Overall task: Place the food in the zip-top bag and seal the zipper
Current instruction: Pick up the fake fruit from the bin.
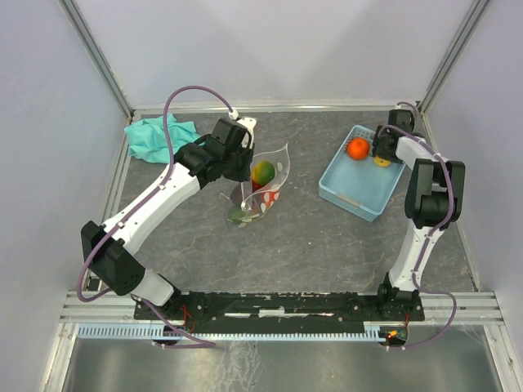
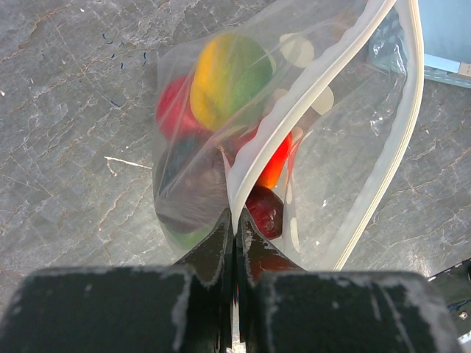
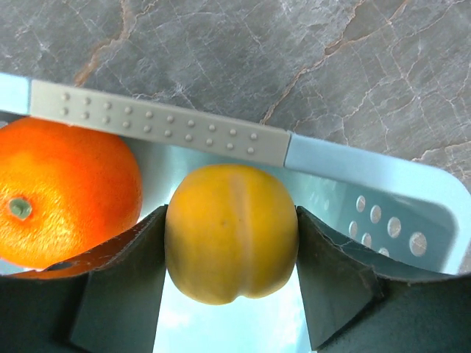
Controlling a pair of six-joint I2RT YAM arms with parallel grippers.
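Note:
The clear dotted zip-top bag (image 1: pixel 267 181) stands open on the table, its mouth up. My left gripper (image 2: pixel 235 220) is shut on the bag's near edge, at the whitish zipper (image 2: pixel 401 132) strip. Inside lie a yellow-green fruit (image 2: pixel 228 77), a red one (image 2: pixel 173 110), an orange-red one (image 2: pixel 276 163) and a dark maroon one (image 2: pixel 265 209). My right gripper (image 3: pixel 232 243) is down in the light-blue basket (image 3: pixel 368 169), both fingers (image 3: pixel 125 272) pressed against the sides of a yellow fruit (image 3: pixel 232 232). An orange fruit (image 3: pixel 62 191) sits just left of it.
The basket (image 1: pixel 355 194) lies at the right rear of the table with the orange fruit (image 1: pixel 357 149) in its far corner. A teal cloth (image 1: pixel 155 137) is crumpled at the left rear. Metal frame posts and pale walls close in the sides and back.

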